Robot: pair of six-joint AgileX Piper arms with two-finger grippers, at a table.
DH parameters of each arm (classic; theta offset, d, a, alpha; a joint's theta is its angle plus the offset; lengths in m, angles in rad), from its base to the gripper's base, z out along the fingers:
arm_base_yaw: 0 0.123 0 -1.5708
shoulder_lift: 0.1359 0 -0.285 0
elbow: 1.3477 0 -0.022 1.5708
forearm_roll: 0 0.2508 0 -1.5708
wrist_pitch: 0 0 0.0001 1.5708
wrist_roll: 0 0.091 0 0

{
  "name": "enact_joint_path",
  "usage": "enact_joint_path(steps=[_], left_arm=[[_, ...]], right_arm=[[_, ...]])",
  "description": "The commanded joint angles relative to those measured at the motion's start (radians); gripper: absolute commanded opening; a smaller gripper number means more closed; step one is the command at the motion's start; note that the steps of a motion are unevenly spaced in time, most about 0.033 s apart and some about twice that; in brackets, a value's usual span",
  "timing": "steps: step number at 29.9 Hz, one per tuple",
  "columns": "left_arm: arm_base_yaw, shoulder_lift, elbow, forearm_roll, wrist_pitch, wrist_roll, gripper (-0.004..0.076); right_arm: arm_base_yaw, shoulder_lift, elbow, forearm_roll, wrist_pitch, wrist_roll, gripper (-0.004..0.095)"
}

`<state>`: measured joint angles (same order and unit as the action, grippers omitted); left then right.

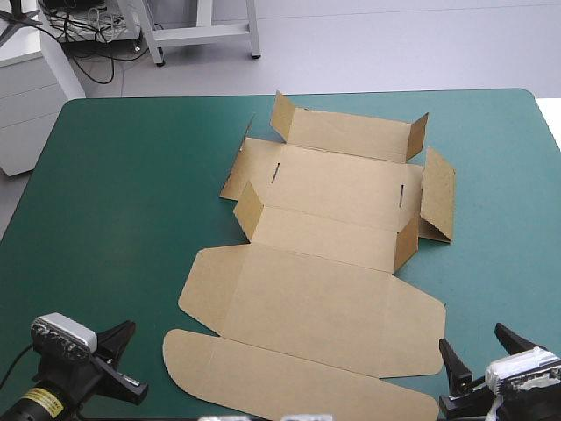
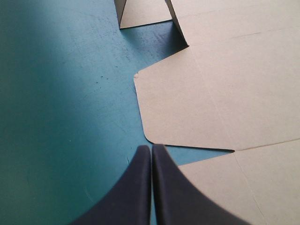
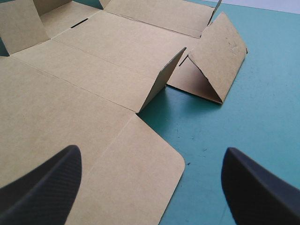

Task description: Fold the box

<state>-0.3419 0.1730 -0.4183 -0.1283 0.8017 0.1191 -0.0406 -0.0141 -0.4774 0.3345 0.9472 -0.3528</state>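
The box (image 1: 333,254) lies as an open cut sheet at the middle of the worktop (image 1: 114,193), mostly flat. Only its small corner flaps (image 1: 249,209) and the right side panel (image 1: 438,193) are partly raised, so the fold is judged barely begun. The left claw (image 2: 151,149) is pressed together into one point and is held well above the worktop, to the left of the box; no board is gripped. The right claw (image 3: 151,154) is spread wide, with its fingers to the right of the lid and nothing held. For the step to be done well, a wall should be lifted along its scored crease, not at a free corner, while the base is pinned by the other claw so that the sheet is not pushed across the teal-green cover. Broad bare cover is left to the left of the box and a narrower strip to its right. The tuck flap reaches close to the near edge, so little room is offered there.
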Motion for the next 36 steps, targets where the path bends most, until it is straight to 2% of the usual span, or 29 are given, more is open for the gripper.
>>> enact_joint_path(steps=[1, 7, 11, 17, 26, 36], left_arm=[[-0.005, 0.013, -0.034, -0.012, -0.068, -0.004, -0.001], [-0.005, 0.013, -0.034, -0.012, -0.068, -0.004, -0.001], [-0.005, 0.013, -0.034, -0.012, -0.068, -0.004, -0.001], [-0.005, 0.013, -0.034, -0.012, -0.068, -0.004, -0.001], [-0.005, 0.013, -0.034, -0.012, -0.068, -0.004, -0.001], [-0.005, 0.013, -0.034, -0.012, -0.068, -0.004, -0.001]], right_arm=[[-0.003, 0.0, -0.028, 0.02, -0.071, 0.009, 0.0774], [-0.003, 0.084, -0.054, 0.02, -0.063, 0.051, 0.0696], [-0.003, 0.214, -0.112, 0.02, -0.062, 0.054, 0.0691], [-0.003, 0.459, -0.249, 0.022, -0.044, 0.054, 0.0683], [-0.003, 0.851, -0.475, 0.099, 0.07, 0.051, 0.0578], [0.0, 1.178, -0.637, 0.12, 0.13, 0.042, 0.0558]])
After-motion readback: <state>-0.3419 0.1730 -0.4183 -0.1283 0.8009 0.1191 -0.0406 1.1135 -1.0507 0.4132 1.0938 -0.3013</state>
